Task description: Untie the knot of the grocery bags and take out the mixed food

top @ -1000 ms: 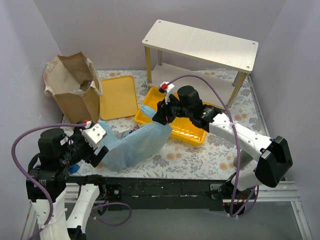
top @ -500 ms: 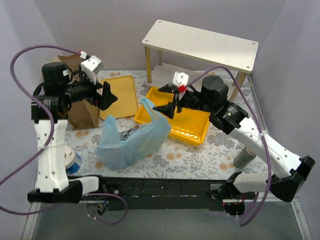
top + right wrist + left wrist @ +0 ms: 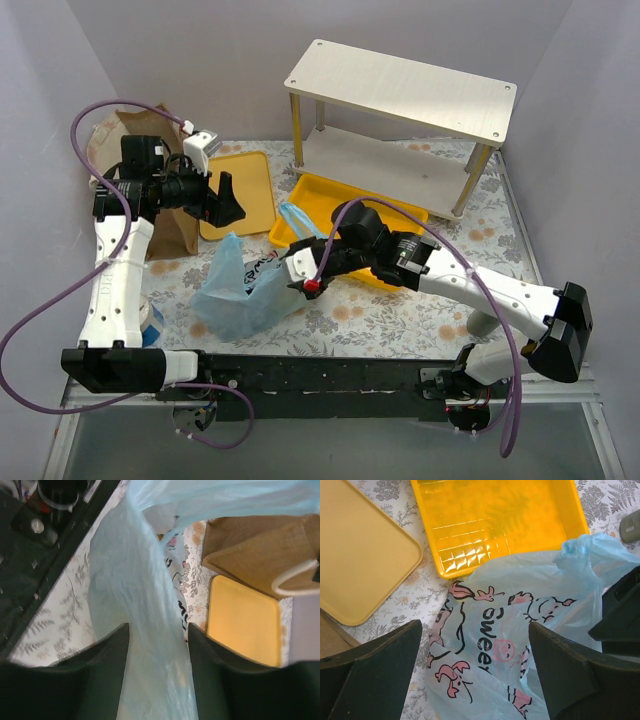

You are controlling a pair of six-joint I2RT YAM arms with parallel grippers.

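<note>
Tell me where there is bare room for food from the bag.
Free: the deep yellow plastic tray, nothing in it; the flat yellow tray beside it; the flowered cloth to the right of the deep tray. Crowded: the near left, where the light-blue plastic bag lies by the brown paper bag.

Left gripper (image 3: 225,200) has moved sideways from over the light-blue bag (image 3: 240,295) to beside the paper bag (image 3: 178,228); right gripper (image 3: 300,272) has descended from over the yellow tray (image 3: 340,192) onto the now slumped bag, film between its fingers (image 3: 105,675).

Left arm (image 3: 120,260) high, left fingers (image 3: 370,675) spread wide; right arm (image 3: 480,285) low and outstretched, right fingers (image 3: 100,670) apart.
</note>
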